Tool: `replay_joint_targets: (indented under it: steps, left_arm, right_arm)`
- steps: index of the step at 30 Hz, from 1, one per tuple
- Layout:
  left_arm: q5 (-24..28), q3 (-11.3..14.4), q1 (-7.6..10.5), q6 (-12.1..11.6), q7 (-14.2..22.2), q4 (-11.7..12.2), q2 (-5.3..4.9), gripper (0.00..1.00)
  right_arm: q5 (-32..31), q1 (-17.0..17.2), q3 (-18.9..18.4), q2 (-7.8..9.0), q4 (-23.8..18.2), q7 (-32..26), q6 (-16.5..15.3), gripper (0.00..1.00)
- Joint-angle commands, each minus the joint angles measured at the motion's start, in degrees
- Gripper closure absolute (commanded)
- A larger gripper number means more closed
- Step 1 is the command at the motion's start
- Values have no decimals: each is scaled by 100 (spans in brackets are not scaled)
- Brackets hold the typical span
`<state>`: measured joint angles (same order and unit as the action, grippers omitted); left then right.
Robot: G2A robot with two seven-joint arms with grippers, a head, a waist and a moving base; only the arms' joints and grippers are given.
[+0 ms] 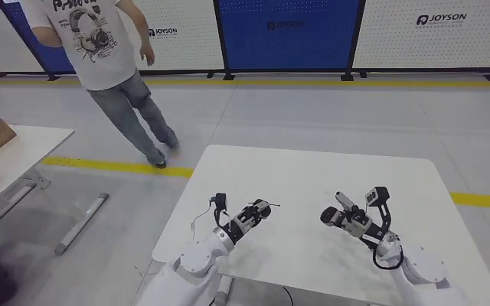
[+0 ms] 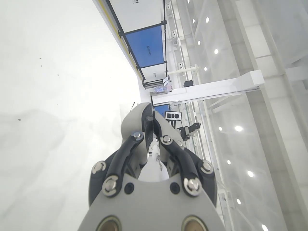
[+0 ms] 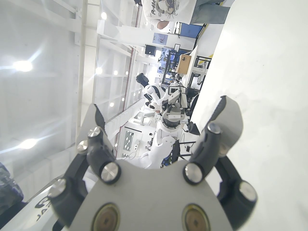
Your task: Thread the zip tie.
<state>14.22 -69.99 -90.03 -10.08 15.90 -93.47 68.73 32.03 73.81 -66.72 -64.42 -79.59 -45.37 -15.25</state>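
Left gripper [image 2: 151,112] is clamped on the zip tie [image 1: 272,204], held low over the table [image 1: 306,172], with the tail poking toward the other arm. Right gripper [image 3: 161,111] is spread wide, empty and well apart. Best to approach level, catch the tail squarely and avoid twisting it.

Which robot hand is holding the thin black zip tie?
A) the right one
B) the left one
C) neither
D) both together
B: the left gripper is pinched shut on the zip tie, while the right gripper is open and holds nothing.
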Motion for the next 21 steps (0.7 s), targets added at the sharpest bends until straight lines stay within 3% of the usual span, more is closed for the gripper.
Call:
replay_joint_targets:
  steps: [1,6,10,13,17,20,21]
  left_arm:
    - [2,1,1,-3,-2,1,1,100]
    - [4,2,12,8,-29,-2,2,100]
    - [5,-118,-64,-258,23,-248,-22,100]
    - [88,-361,-282,-464,95,-690,-66,100]
    - [212,-752,-723,-775,368,-1440,-139,100]
    - [457,-1042,-1123,-940,745,-2048,-193,100]
    - [647,-1109,-1284,-940,1033,-2292,-214,100]
  right_arm:
    - [0,0,0,0,0,0,0,0]
    - [0,0,0,0,0,0,0,0]
    - [0,0,0,0,0,0,0,0]
    - [0,0,0,0,0,0,0,0]
    - [0,0,0,0,0,0,0,0]
    - [0,0,0,0,0,0,0,0]
    - [0,0,0,0,0,0,0,0]
